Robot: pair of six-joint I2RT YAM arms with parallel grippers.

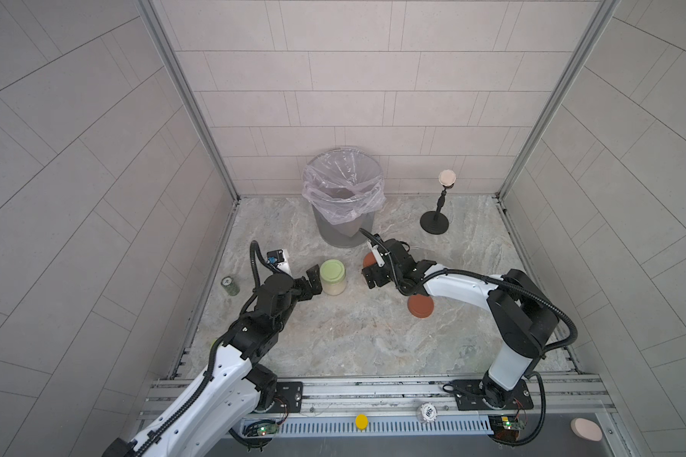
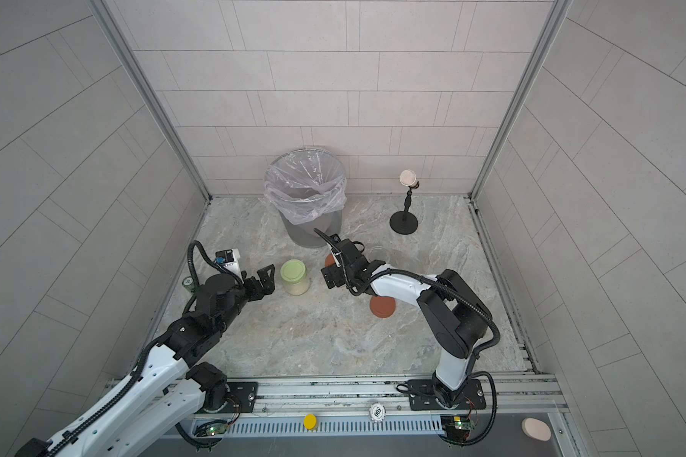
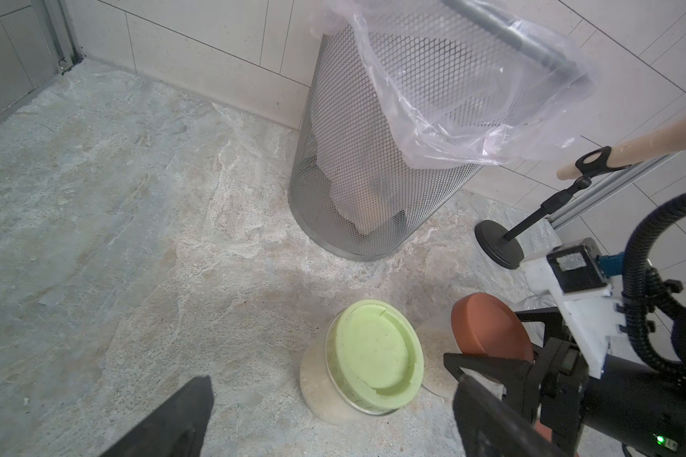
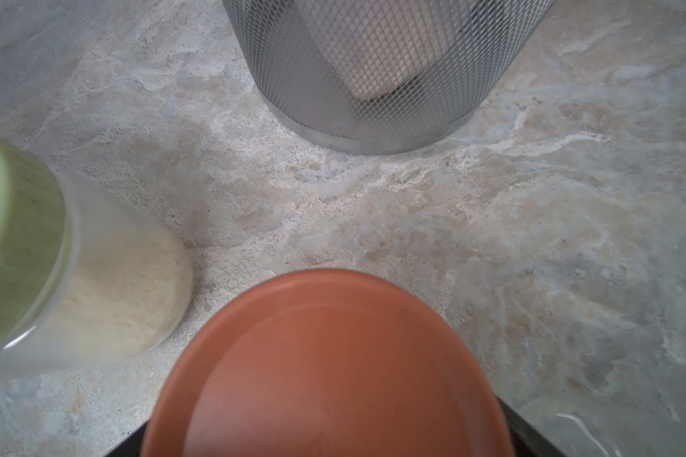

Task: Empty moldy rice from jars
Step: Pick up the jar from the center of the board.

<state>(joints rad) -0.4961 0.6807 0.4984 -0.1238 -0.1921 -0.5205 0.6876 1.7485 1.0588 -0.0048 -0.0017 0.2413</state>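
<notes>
The green-lid jar stands on the table, in front of the mesh bin with its clear bag. The jar is partly full of moldy rice, pale and grainy behind the glass. Just beside it stands the red-lid jar. The left wrist view shows rice in that one too. A second red lid lies near, partly under the right arm. No jar is under it.

The left hand is spread wide and holds nothing. It is right next to the green-lid jar. The right hand has its jaws wide, one on each side of the top of the red-lid jar. I cannot tell if they press on it.

I think the jars are hard, smooth and slippery, and they can break if they fall. Partly full of rice, they are likely a bit heavy. A good place to hold is the round glass side, under the lid, so one hand keeps the jar steady. The other hand can grip the lid by its edge and twist. The rice may pour like sand, or it may stick in lumps.
</notes>
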